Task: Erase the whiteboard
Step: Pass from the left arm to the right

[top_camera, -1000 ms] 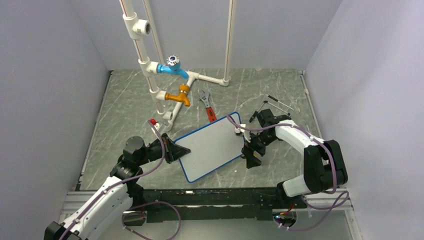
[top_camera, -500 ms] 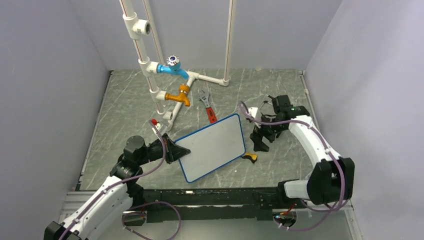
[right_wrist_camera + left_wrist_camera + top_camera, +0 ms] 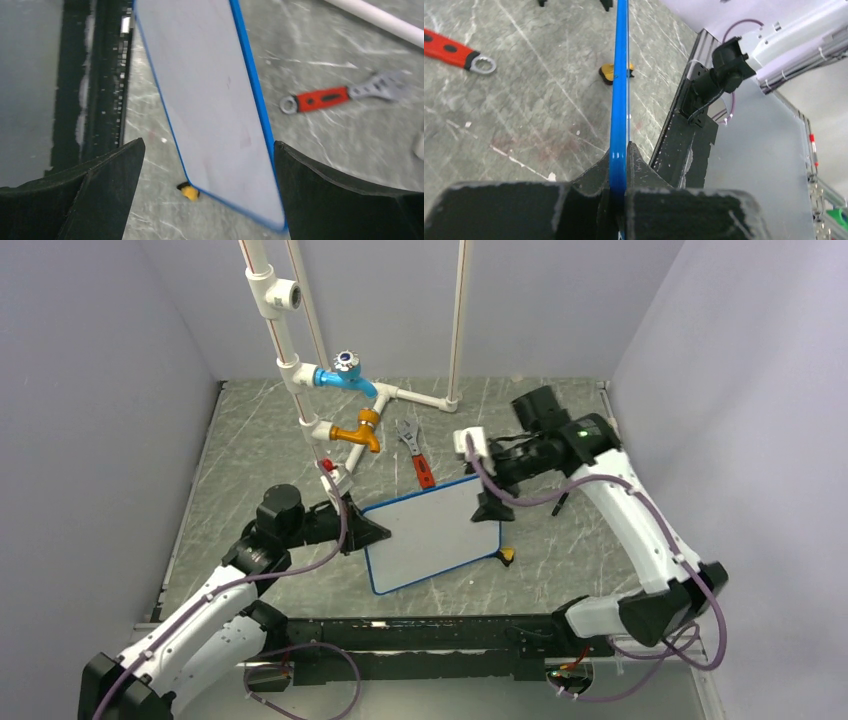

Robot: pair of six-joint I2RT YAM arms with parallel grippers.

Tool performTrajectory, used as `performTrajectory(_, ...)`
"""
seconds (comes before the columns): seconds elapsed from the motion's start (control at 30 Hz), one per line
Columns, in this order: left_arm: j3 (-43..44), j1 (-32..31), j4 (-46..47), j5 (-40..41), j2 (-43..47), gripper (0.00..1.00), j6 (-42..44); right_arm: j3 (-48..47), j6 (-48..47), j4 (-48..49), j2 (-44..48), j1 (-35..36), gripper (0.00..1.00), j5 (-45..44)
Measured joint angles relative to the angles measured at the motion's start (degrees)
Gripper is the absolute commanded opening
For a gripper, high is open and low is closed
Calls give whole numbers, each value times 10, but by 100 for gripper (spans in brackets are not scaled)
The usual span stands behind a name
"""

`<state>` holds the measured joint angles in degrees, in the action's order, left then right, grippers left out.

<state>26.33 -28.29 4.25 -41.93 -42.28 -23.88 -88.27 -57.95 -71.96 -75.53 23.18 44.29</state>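
Up close, left fingers (image 3: 514, 210) pinch whiteboard (image 3: 619, 75) edge.

Lab test cell (plain grey panels (image 3: 100, 390)), mock plumbing rig (image 3: 345, 378) on a marbled table (image 3: 250, 440).

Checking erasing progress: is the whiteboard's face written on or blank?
Blank: the whiteboard shows a plain white face, only faint smudges up close.
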Motion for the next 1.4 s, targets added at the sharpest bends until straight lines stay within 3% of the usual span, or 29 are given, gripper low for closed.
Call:
performTrajectory(0.1,40,-39,-28,15,-24,0,38,-1,16,-1,-35,65,100,-1)
performTrajectory(0.27,79,-104,-57,41,-62,0,88,-24,44,-3,-83,84,93,-5)
performTrajectory(0.53,86,-123,-72,73,-89,0,123,-12,69,-21,-92,110,45,2)
performTrajectory(0.83,88,-128,-74,66,-89,0,134,26,100,-15,-116,123,44,-9)
performTrajectory(1.03,88,-129,-81,65,-80,0,140,26,102,-15,-122,129,27,-9)
performTrajectory(1.17,88,-131,-84,56,-80,0,141,39,103,-14,-123,136,20,-9)
performTrajectory(1.27,88,-133,-85,48,-80,0,142,52,103,-13,-123,141,0,-9)
performTrajectory(1.4,88,-131,-91,31,-79,0,143,59,79,-24,-120,149,0,-2)
